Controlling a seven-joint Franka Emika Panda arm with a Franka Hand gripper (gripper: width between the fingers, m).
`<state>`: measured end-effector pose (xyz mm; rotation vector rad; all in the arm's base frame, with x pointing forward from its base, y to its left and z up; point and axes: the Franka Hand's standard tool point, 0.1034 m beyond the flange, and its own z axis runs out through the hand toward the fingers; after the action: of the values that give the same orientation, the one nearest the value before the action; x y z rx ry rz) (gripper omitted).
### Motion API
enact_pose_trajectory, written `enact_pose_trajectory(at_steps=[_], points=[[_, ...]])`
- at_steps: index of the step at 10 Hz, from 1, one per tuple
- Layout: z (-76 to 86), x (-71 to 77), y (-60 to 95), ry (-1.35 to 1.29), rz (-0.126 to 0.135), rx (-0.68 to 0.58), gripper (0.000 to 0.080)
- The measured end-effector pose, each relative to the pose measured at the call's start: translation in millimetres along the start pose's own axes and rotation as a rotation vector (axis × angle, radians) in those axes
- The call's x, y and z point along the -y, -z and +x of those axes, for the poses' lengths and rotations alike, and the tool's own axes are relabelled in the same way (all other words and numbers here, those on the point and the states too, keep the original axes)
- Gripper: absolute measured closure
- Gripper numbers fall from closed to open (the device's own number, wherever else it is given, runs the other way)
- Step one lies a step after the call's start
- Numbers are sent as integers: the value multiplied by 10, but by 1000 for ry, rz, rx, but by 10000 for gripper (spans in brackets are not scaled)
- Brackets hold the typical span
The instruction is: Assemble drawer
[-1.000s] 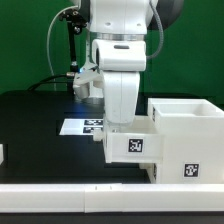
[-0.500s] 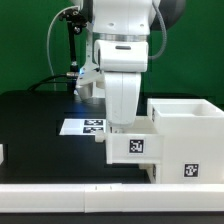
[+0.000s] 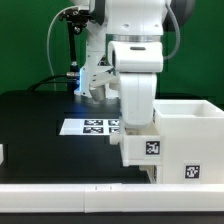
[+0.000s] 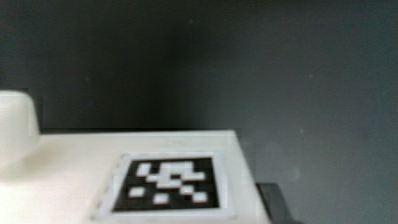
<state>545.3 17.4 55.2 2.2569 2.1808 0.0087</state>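
Exterior view: the drawer appears as white plastic parts on a black tabletop (image 3: pixel 40 125), gathered toward the exterior view's right. The large boxy casing (image 3: pixel 190 135) stands open-topped near the right edge, with a black-and-white square tag (image 3: pixel 190 172) on its front face. Against the casing's left side sits a smaller tray (image 3: pixel 140 148), likewise white, carrying its own square tag (image 3: pixel 152 148) on the face turned to the camera (the two parts look to be touching or overlapping, though the exact joint is hidden by the arm). A sliver of another white part (image 3: pixel 2 153) shows at the left edge, too little to identify. Behind the tray, flat on the tabletop, lies the marker board (image 3: pixel 88 126) with several printed tags.

The robot arm (image 3: pixel 135 60) comes down from the top of the frame, its white wrist housing held upright directly over the smaller tray and covering the tray's upper portion. Black cables (image 3: pixel 66 45) run behind it on the left. The jaws themselves are concealed behind the wrist body and the tray, so whether they are spread or pinching anything cannot be told.

Wrist view: a white plastic surface (image 4: pixel 71 155) fills the lower part of the picture, bearing one square tag (image 4: pixel 171 182) seen close and blurred, with dark tabletop beyond and a rounded white form (image 4: pixel 15 130) at the edge.
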Motion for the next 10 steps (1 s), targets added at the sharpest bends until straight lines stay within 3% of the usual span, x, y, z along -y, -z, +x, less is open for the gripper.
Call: enact_pose_trajectory(at_steps=[2,3,4,5,6,7,8,9,10], points=[[-10,-1,-3,5,-23,-7,761],[-12,-2,-5,1,-22,-7,671],[-12,1,-10,1,-21,-7,671],[-14,3,-13,1,-20,-7,480],[-15,4,-15,0,-20,-7,480],[-12,1,1,0,-20,-5,298],[6,-7,118,0,-14,3,298],[18,-24,247,2,3,15,179],[19,-80,383,-5,21,27,158]])
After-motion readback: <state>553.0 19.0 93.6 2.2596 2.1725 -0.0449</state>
